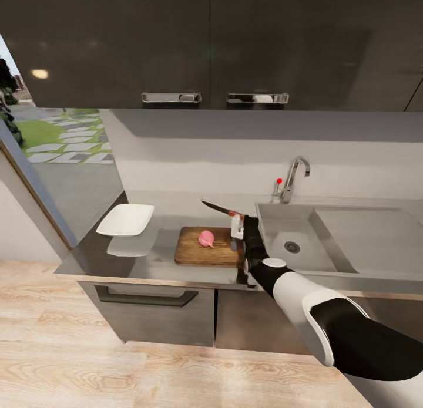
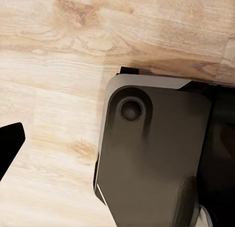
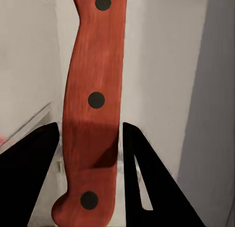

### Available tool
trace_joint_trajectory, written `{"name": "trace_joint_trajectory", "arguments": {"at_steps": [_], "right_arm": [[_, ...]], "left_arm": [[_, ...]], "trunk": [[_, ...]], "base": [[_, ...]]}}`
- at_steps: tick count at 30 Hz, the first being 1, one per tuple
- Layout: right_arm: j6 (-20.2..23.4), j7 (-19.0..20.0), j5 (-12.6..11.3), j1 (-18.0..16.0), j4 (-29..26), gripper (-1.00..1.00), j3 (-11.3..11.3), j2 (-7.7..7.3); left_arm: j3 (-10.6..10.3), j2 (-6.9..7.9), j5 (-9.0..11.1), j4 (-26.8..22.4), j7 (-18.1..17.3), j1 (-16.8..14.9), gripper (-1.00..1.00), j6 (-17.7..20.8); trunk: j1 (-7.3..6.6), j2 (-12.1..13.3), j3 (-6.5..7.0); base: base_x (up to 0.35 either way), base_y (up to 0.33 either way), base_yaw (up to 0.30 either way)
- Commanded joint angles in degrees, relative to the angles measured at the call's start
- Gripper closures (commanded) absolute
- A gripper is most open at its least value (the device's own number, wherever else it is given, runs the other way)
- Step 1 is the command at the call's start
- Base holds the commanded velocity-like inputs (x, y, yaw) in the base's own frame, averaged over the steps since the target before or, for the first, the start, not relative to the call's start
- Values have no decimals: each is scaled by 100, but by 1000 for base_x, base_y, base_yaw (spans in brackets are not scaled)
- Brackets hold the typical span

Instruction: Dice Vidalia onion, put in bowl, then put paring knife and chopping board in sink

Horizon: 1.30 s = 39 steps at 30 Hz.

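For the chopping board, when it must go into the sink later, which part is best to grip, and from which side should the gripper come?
Probably the chopping board is best gripped by its right short edge, coming from the sink side. It lies flat on the countertop, so only its thin edges offer a hold. The Vidalia onion sits near its middle, and the right gripper, now holding the paring knife, hangs by that edge.

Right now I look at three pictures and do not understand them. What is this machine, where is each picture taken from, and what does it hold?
It is a simulated two-armed wheeled robot in a kitchen. The head camera looks down over the countertop: a Vidalia onion lies on the chopping board, a white bowl stands to its left, the sink to its right. The right gripper holds the paring knife above the board; the right wrist camera shows its red handle between the fingers. The left wrist camera faces the wood floor.
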Motion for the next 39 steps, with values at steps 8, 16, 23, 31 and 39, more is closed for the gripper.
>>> {"name": "trace_joint_trajectory", "arguments": {"at_steps": [8,16,23,31,39], "right_arm": [[57,2386,62,-4,-1376,100,50,0],[-104,2646,32,-7,-1500,100,54,0],[-309,3030,29,-7,-1473,100,54,0],[-323,3060,28,-6,-1418,100,59,0],[-327,3068,28,-6,-1390,100,62,0]], "left_arm": [[-42,6,38,22,10,-11,-100,-41],[-42,6,38,22,10,-11,-100,-41],[-42,9,38,22,10,-11,-100,-41],[-42,-1,38,22,10,-11,-100,-41],[-42,9,38,22,10,-11,-100,-41]], "trunk": [[3,-12,-11],[3,-12,-11],[3,-12,-11],[3,-12,-11],[3,-12,-11]], "base": [[0,0,0],[0,0,0],[0,0,0],[-121,0,0],[-83,0,0]]}}
